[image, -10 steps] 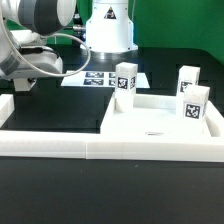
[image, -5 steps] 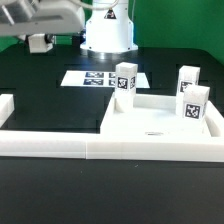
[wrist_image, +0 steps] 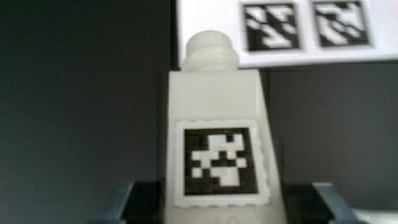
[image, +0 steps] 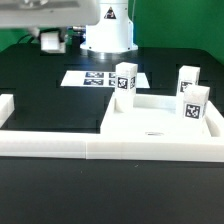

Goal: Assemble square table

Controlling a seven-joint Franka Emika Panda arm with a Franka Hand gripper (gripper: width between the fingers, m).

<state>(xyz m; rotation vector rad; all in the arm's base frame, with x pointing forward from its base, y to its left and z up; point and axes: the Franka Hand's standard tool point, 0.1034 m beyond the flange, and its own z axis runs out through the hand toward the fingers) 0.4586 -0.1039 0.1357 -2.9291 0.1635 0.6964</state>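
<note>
Clamped between the dark fingers point(wrist_image: 134, 200) of the gripper point(wrist_image: 221, 205): a white leg block point(wrist_image: 217, 130), matte plastic, tapering to a rounded peg at its far end, with a black-and-white tag on its flat face. Pressed on both sides, jaws narrowed to the block's width. Beyond it, the marker board point(wrist_image: 294, 28), flat and white on the black table point(wrist_image: 80, 90).

In the exterior view, raised high at the upper left, only part of the arm visible. Resting against the low white border wall point(image: 60, 146): the square table top point(image: 160, 128), a smooth white slab with a recessed panel. Standing upright on it, three more tagged leg blocks point(image: 125, 78) point(image: 187, 82) point(image: 193, 104).
</note>
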